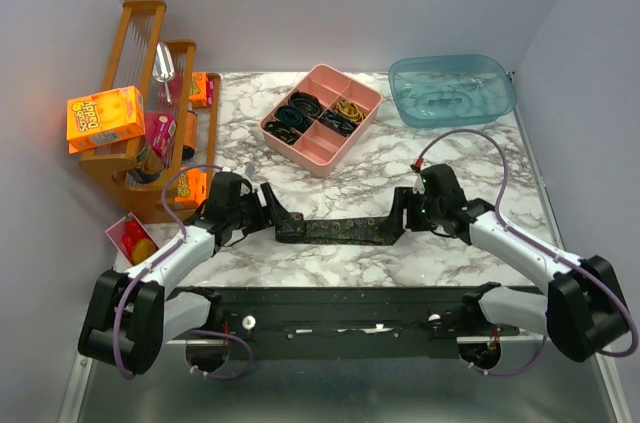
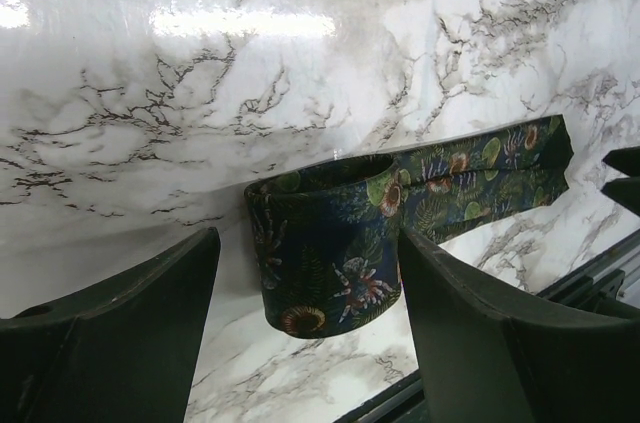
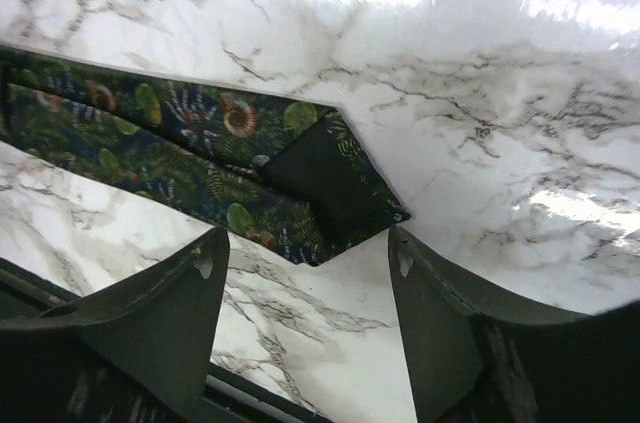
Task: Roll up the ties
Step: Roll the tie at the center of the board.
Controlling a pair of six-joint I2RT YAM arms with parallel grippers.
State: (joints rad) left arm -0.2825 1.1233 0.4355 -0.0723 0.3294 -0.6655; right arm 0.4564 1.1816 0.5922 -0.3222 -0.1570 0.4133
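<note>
Holding black, yellow band loops [image 1: 318,113], pink tray [image 1: 327,165] sits behind tie [image 1: 345,231].

The tie [image 1: 340,231] is dark navy-green, printed with green ferns and leaves and small orange-and-cream shells. The lining at its pointed tip is plain black. Under it the counter [image 1: 470,153] is glossy white marble with grey-black veins. The compartment tray [image 1: 322,165] is pink, holding black band loops [image 1: 300,108] and yellowish band loops [image 1: 347,104]. The tub [image 1: 450,60] is translucent blue-green, the wooden rack [image 1: 145,4] orange-brown, and the carton [image 1: 105,118] bright orange with pale lettering.
</note>
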